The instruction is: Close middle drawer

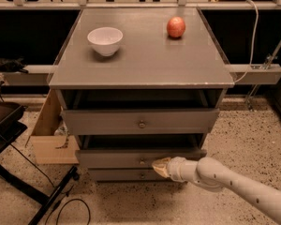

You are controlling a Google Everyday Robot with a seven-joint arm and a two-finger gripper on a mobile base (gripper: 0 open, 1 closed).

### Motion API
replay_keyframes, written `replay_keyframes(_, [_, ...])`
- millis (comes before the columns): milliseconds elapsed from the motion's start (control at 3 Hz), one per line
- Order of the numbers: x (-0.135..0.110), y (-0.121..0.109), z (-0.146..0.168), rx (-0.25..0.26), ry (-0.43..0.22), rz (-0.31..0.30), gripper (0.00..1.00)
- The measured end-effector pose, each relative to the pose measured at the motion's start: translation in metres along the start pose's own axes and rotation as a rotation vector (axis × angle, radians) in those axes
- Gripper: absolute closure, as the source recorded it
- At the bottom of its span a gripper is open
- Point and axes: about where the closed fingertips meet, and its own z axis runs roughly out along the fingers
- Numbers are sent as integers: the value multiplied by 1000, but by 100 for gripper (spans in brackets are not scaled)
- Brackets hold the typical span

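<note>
The grey cabinet (140,74) has three drawers. The middle drawer (107,158) has a flat grey front with a small dark knob (141,161) and stands a little way out, with a dark gap above it. My gripper (158,165) reaches in from the lower right on a white arm (225,179). Its tan fingertips are apart and press on the middle drawer's front just right of the knob. The wider top drawer (140,121) also stands slightly out. The narrow bottom drawer (126,175) is in.
A white bowl (105,40) and a red apple (176,27) sit on the cabinet top. A cardboard box (49,135) stands at the cabinet's left. Black stand legs (18,186) and a cable (70,207) lie on the floor at lower left.
</note>
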Motion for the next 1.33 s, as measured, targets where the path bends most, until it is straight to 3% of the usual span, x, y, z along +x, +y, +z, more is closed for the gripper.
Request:
replay_keyframes(333, [0,0,0,0,0,0,12])
replay_keyframes(667, [0,0,0,0,0,0,0])
replay_keyframes(1000, [0,0,0,0,0,0,0])
replay_keyframes(1333, [0,0,0,0,0,0,19])
